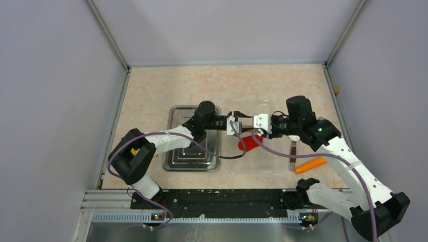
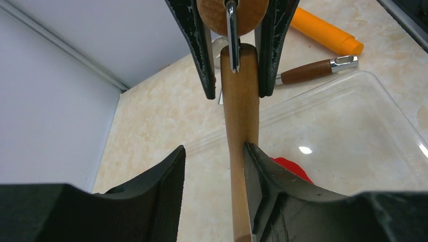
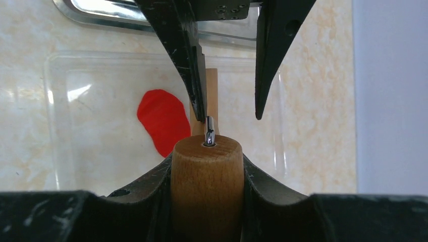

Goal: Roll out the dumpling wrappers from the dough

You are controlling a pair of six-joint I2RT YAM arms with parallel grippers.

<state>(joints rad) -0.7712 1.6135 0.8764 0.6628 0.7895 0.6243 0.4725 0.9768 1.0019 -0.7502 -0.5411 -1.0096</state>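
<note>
Both arms met over the clear tray, tips facing each other above its far-left part. R gripper was clamped on the fat wooden barrel of the rolling pin, both fingers pressed to its sides, a small metal rod sticking out of the barrel's end. L gripper stood open around the pin's thin handle: one finger touched the wood, the other sat apart w/ a clear gap (so no real grip there). The pin ran roughly level btwn the two grippers, above the tray; whether it touched the tray floor, can't tell.

The dough lay inside the tray, a flat bright red sheet, oval-ish w/ an uneven edge, just beside the handle and partly hidden behind it in the R wrist view. In the top view the dough showed right below the two grippers, apart from both.

Outside the tray: an orange plastic cylinder just off its near-right corner, a brown-handled tool just beside its right edge, and a metal tray next to its left edge, w/ the L arm reaching over that one.
</note>
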